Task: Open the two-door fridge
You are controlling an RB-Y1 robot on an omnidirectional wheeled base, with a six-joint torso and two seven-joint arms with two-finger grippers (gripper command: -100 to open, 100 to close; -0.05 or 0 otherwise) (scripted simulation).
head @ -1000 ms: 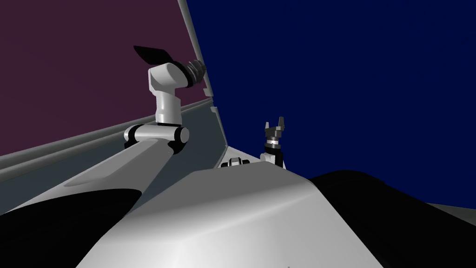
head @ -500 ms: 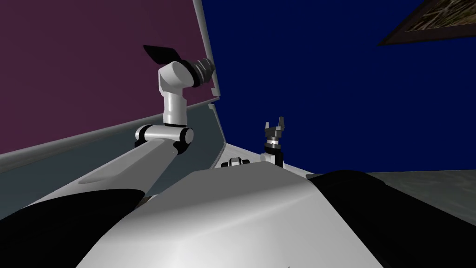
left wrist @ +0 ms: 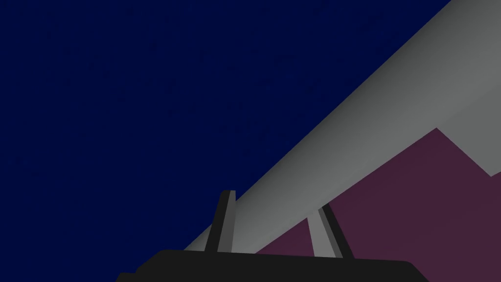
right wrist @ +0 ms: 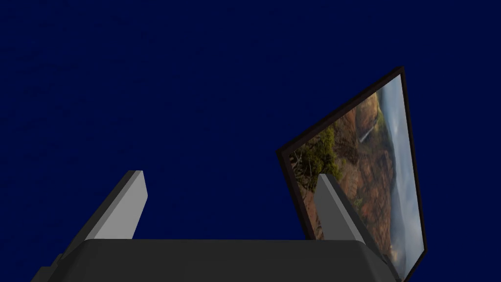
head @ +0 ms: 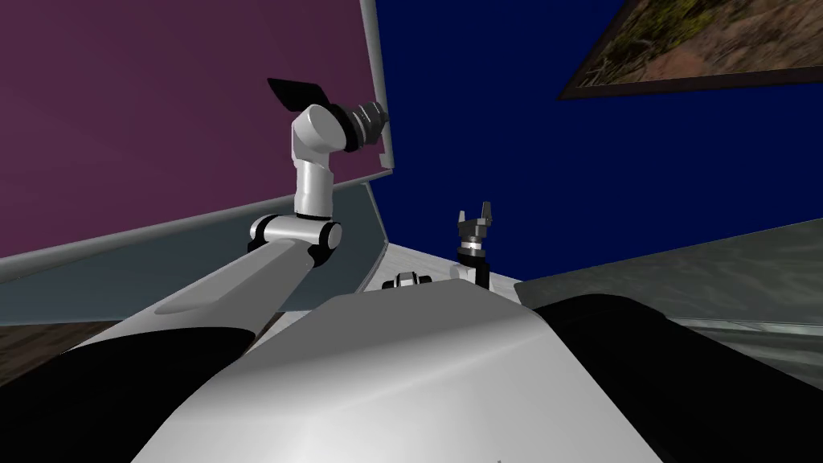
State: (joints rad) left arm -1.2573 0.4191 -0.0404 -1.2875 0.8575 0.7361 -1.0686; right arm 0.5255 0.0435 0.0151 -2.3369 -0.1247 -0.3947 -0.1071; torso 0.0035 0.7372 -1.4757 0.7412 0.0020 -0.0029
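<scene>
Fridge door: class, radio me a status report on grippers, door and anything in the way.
Left gripper shut on grey bar edging maroon door. Right gripper open, low, apart from door. No obstruction seen at the bar.

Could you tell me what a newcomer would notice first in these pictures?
The big maroon fridge door looms on the left, with the left end effector clamped on its long grey edge bar. A framed landscape picture hangs on the dark blue wall at the right.
</scene>
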